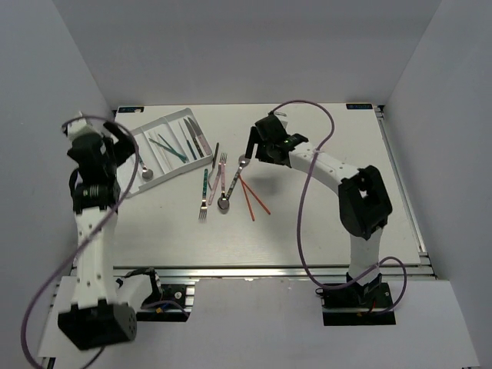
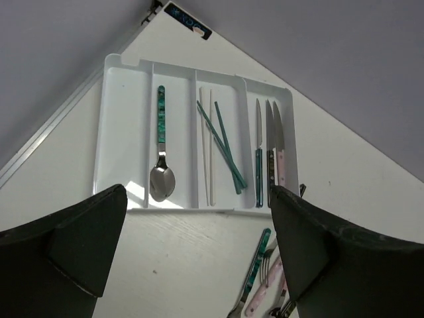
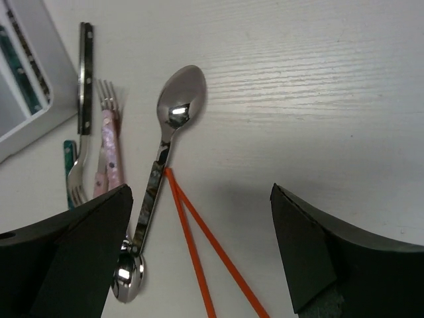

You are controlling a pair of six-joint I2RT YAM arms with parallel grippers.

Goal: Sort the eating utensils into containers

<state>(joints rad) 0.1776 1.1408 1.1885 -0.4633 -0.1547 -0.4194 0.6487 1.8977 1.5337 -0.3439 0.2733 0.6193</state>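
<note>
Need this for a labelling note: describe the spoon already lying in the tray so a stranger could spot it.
Start at the white tray at the table's far left corner. One of its long compartments, between an empty one and the chopsticks, holds a single utensil. That is the spoon: teal handle, the tray's only rounded bowl.

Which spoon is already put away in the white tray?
The teal-handled spoon, alone in its compartment of the tray. The other spoons lie out on the table by the orange chopsticks.

Robotics lab bench: white enclosure walls, alu-rail table, purple cabling.
</note>
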